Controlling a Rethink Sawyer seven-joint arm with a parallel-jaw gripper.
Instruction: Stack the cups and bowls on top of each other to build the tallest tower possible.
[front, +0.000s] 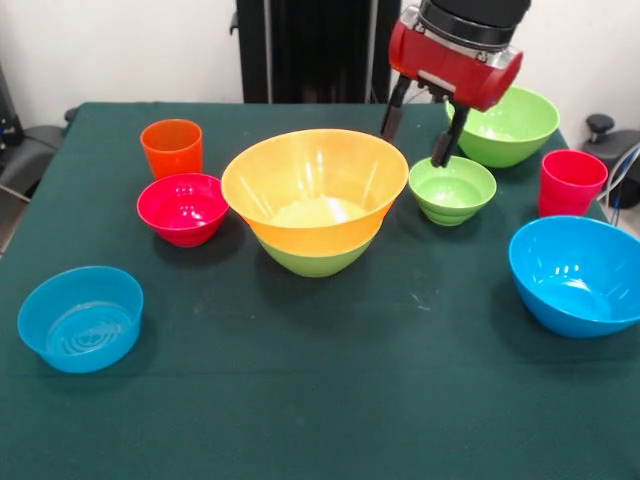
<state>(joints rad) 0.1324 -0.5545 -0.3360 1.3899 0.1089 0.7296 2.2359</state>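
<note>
Presently, item one: gripper (420, 135), jaws spread apart and holding nothing, both tips well above the table.

Step in hand, by judgement: take the small green bowl. Straddle its rim wall squarely and close firmly; glossy plastic may slip.

Tower (314, 200): wide orange bowl nested in a big green bowl, centre of the bench (320, 400). Only two pieces high.

Second big green bowl (503, 125): behind the gripper, close enough to be clipped by a swing.

Red cup (572, 182): right of the small green bowl, near.

Big blue bowl (578, 274), small red bowl (183, 208), orange cup (172, 147), small blue bowl (80, 317): unobstructed.

Yellow cup: not seen.
</note>
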